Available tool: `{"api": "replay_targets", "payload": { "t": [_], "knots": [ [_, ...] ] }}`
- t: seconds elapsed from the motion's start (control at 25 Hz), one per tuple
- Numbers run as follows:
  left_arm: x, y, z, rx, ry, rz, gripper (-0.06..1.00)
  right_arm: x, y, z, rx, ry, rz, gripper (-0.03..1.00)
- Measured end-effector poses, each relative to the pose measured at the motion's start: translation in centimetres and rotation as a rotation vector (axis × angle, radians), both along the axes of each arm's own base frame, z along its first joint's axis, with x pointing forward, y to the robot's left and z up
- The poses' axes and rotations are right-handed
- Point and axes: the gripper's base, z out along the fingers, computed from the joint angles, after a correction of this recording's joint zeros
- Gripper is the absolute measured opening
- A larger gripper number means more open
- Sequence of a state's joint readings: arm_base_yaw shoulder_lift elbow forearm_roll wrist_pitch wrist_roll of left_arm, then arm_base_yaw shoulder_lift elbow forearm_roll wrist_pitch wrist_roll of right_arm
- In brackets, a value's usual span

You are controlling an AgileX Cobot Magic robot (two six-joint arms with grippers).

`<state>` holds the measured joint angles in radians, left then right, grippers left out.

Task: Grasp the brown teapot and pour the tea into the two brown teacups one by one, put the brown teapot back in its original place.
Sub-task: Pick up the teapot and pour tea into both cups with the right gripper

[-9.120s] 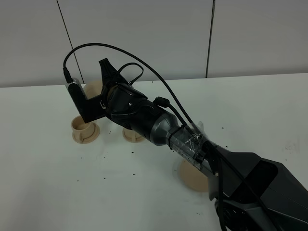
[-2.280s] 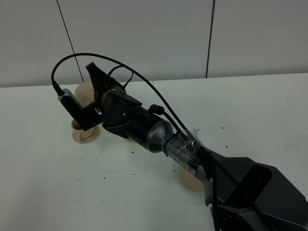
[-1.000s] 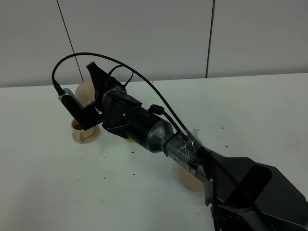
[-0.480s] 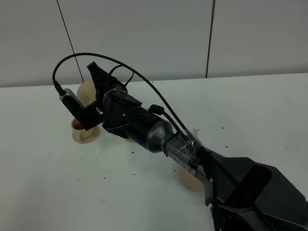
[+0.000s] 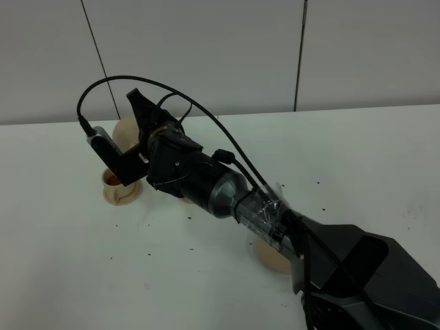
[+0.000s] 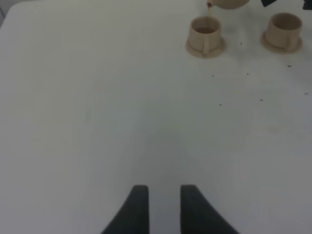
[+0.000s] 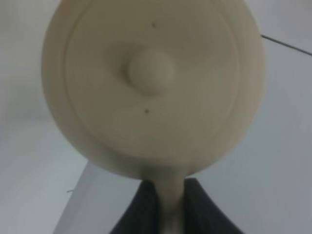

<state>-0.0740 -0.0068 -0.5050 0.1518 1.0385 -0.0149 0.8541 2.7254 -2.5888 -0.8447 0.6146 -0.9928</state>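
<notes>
My right gripper [image 7: 165, 207] is shut on the loop handle of the brown teapot [image 7: 151, 83], whose knobbed lid faces the wrist camera. From above, the right gripper [image 5: 141, 120] reaches across to the far left and holds the teapot [image 5: 122, 128] tilted over the left teacup [image 5: 121, 185], which has reddish tea in it. In the left wrist view a thin stream falls from the spout into that teacup [image 6: 205, 33]; the second teacup [image 6: 284, 27] stands on its saucer beside it. From above the arm hides most of it. The left gripper [image 6: 163, 207] hovers, narrowly open and empty.
The large flat saucer [image 5: 270, 256] lies on the white table [image 5: 103, 275] under the right arm, partly covered by it. Small dark specks are scattered over the tabletop. A black cable loops above the right wrist. A pale wall stands behind the table's far edge.
Since nine seconds ago the teapot has moved left, to above the left teacup. Over the last second the wrist has shifted only slightly while the pour goes on.
</notes>
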Motion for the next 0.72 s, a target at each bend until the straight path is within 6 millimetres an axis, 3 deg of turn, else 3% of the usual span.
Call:
{"api": "replay_targets", "payload": {
  "t": [0.72],
  "knots": [
    [0.0, 0.0, 0.0, 0.0, 0.0, 0.0, 0.23, 0.01, -0.07, -0.04, -0.001, 0.004, -0.008, 0.1]
  ]
}}
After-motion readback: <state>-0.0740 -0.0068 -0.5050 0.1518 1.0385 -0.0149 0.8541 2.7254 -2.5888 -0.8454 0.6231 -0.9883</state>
